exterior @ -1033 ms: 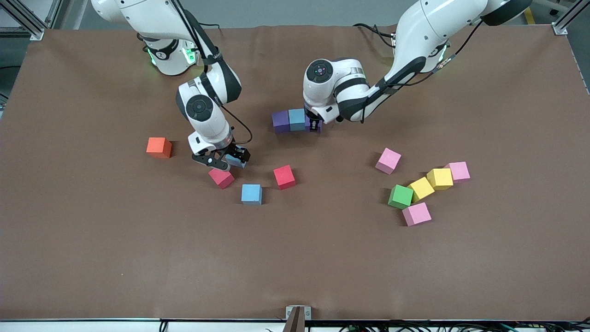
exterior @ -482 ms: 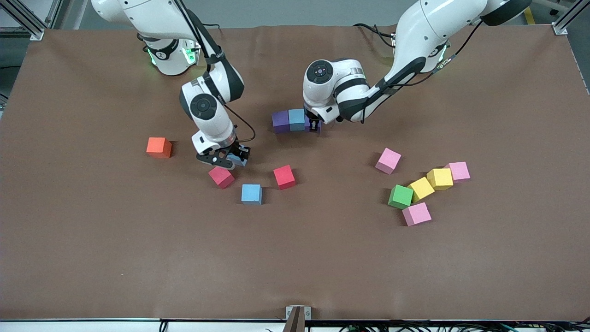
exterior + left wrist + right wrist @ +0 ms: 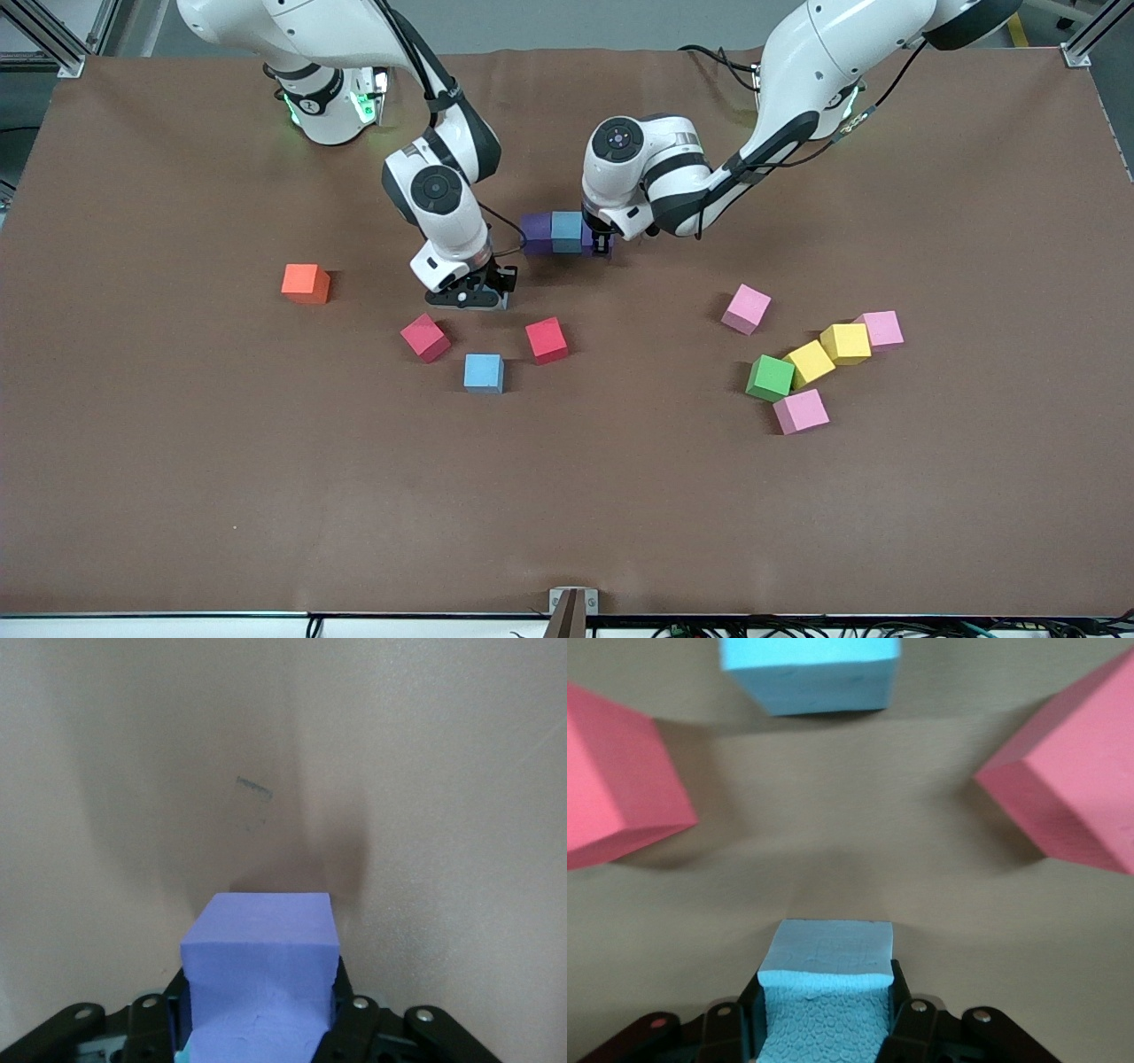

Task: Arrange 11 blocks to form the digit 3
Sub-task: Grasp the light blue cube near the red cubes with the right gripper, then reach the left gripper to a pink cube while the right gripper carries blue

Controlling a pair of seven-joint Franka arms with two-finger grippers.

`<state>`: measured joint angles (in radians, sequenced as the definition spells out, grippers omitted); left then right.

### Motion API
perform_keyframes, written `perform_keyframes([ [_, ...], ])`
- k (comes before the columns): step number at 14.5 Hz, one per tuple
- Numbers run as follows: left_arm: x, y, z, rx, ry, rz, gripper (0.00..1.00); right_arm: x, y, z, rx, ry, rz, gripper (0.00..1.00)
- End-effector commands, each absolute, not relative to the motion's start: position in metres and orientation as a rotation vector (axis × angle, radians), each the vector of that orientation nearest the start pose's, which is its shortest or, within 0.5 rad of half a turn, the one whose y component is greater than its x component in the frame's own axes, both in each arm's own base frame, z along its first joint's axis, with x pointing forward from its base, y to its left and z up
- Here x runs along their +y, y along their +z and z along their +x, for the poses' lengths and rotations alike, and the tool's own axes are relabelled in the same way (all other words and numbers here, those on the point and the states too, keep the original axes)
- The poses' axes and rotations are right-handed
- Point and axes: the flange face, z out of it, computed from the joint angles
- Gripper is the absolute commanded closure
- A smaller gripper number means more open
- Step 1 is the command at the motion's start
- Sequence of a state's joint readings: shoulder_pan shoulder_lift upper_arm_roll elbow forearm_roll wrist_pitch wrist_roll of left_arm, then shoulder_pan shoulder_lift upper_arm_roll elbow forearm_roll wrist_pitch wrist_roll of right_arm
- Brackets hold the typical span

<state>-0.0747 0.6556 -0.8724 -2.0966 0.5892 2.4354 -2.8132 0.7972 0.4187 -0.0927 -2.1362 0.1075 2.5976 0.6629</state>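
Observation:
A short row of blocks lies mid-table: purple point(image 3: 534, 235), light blue point(image 3: 567, 230), and a second purple block point(image 3: 261, 948). My left gripper point(image 3: 601, 244) is shut on that end purple block at table level. My right gripper point(image 3: 469, 298) is shut on a light blue block point(image 3: 826, 979), low over the table between the row and two loose red blocks point(image 3: 425, 338) point(image 3: 546, 340). Another light blue block point(image 3: 484, 373) lies nearer the front camera. In the right wrist view it point(image 3: 808, 669) shows between the red blocks point(image 3: 611, 780) point(image 3: 1072, 788).
An orange cube point(image 3: 306, 283) lies toward the right arm's end. Toward the left arm's end lie a pink block point(image 3: 746, 308) and a cluster: green point(image 3: 769, 377), yellow point(image 3: 810, 363), yellow point(image 3: 845, 344), pink point(image 3: 880, 329), pink point(image 3: 801, 411).
My right gripper has carried the light blue block away from the red block toward the row. My left gripper has stayed on the purple block, and the row has shifted slightly.

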Motion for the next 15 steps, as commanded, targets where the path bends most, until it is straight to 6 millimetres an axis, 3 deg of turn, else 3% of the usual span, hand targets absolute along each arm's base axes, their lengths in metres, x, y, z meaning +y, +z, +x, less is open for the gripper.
perform_keyframes([
  [1, -0.475, 0.208, 0.327, -2.359, 0.145, -2.046, 0.04, 0.397, 0.204, 0.43, 0.001, -0.029, -3.102, 0.81],
  [2, -0.476, 0.209, 0.327, -2.36, 0.146, -2.047, 0.0, 0.4, 0.204, 0.427, 0.013, -0.029, -3.102, 0.81],
  [10, -0.465, 0.222, 0.34, -2.346, 0.112, -2.046, 0.0, 0.427, 0.199, 0.398, 0.032, -0.015, -3.108, 0.81],
  [15, -0.446, 0.261, 0.366, -2.229, 0.071, -2.15, 0.0, 0.441, 0.195, 0.396, 0.022, -0.019, -3.104, 0.81],
])
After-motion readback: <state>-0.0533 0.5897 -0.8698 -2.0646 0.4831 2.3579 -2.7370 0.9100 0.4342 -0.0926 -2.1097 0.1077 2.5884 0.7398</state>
